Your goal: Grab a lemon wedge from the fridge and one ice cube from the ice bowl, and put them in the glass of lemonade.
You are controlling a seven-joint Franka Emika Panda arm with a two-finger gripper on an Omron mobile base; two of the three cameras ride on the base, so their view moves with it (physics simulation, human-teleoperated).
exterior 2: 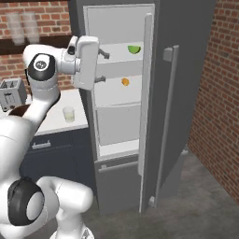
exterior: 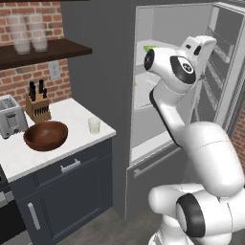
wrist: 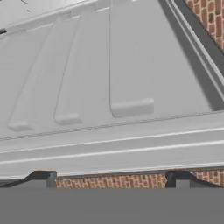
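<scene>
The fridge (exterior 2: 182,56) stands open, its door swung wide to the right. On the upper interior shelf lies a bright green piece; one shelf lower sits the lemon wedge, small and orange-yellow. The end effector (exterior 2: 101,67) is raised at the fridge's left edge, its dark fingers (exterior 2: 103,55) spread wide apart and holding nothing; it points at the inner side of the open door, with the wedge off to its right, slightly below, clearly apart from it. On the white counter (exterior: 72,112) left of the fridge stand the glass of lemonade (exterior: 94,125) and, just beside it, the ice bowl (exterior: 46,135), with a toaster (exterior: 10,116) and knife block (exterior: 38,106) behind.
</scene>
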